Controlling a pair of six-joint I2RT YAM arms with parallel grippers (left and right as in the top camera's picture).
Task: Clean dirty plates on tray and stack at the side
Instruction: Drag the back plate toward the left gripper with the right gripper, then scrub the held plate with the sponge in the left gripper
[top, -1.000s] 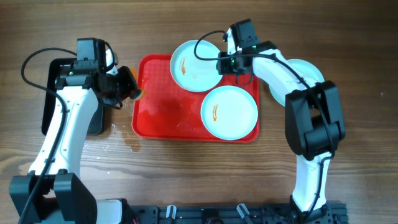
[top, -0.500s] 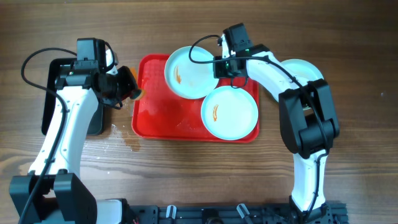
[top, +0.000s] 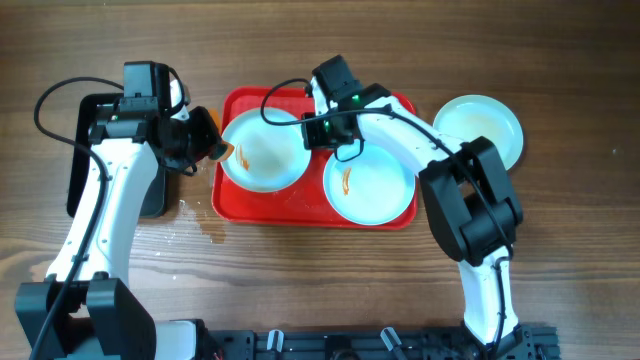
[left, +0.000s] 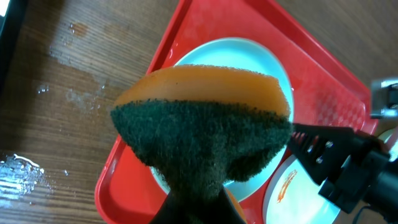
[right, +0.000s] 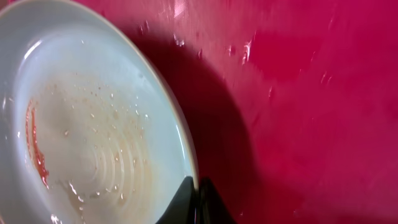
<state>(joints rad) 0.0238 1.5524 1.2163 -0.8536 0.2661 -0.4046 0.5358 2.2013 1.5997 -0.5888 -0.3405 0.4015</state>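
Observation:
The red tray (top: 290, 205) lies mid-table. My right gripper (top: 310, 135) is shut on the rim of a dirty plate (top: 262, 150) at the tray's left end, which has an orange smear. In the right wrist view its fingers (right: 196, 199) pinch that plate's rim (right: 93, 143) over the tray (right: 298, 93). A second smeared plate (top: 368, 180) sits at the tray's right. A third plate (top: 480, 125) lies on the table right of the tray. My left gripper (top: 205, 140) is shut on an orange-and-green sponge (left: 205, 124), just left of the held plate (left: 267, 62).
A black tray (top: 85, 160) lies at the far left under the left arm. Water drops (top: 215, 235) wet the wood by the red tray's front left corner. The right arm reaches across the back of the tray.
My right gripper has pulled the held plate leftwards across the tray, from the back middle to the left end beside the sponge. The left arm has not moved.

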